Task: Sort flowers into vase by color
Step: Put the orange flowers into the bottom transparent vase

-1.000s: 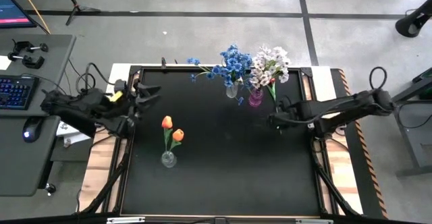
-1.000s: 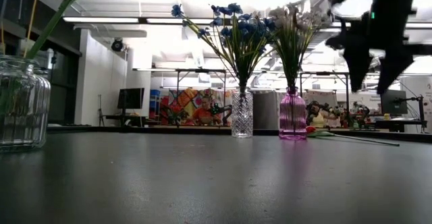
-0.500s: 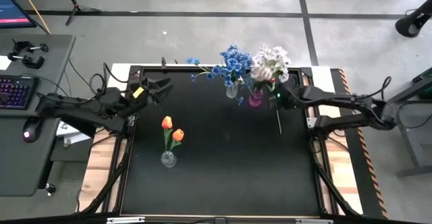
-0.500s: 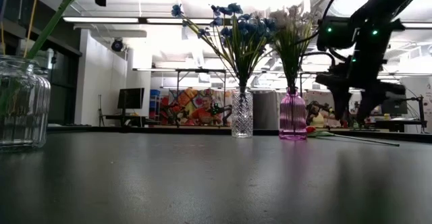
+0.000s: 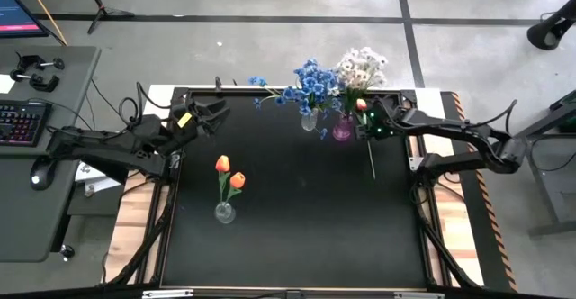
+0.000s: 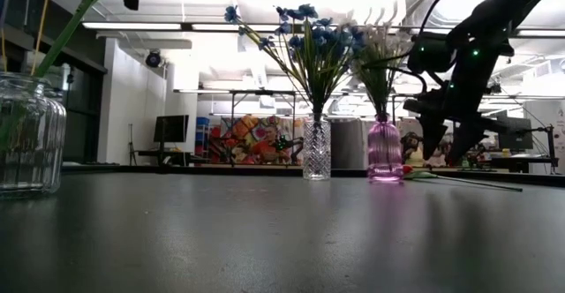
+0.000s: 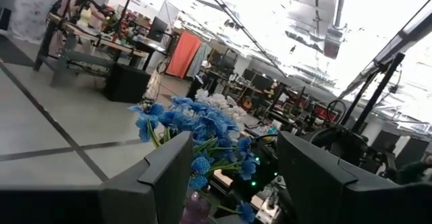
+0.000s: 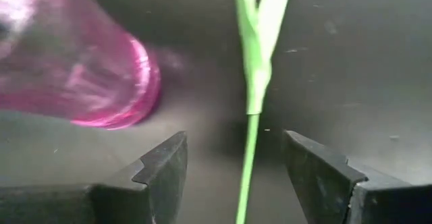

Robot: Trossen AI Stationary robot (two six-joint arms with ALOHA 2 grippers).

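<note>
Three vases (image 5: pixel 224 212), three orange tulips (image 5: pixel 222 163), two end effectors (image 5: pixel 219 116)

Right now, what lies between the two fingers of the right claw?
In the right wrist view, the green stem of the loose flower lies on the table between the open right claw's fingers, untouched; the pink vase stands beside.

Side desk off the table's left edge (image 5: pixel 54 200): keyboard (image 5: pixel 20 122) and mouse (image 5: pixel 36 178) on it. Tripod base (image 5: pixel 551 31) on the floor beyond the far left corner
</note>
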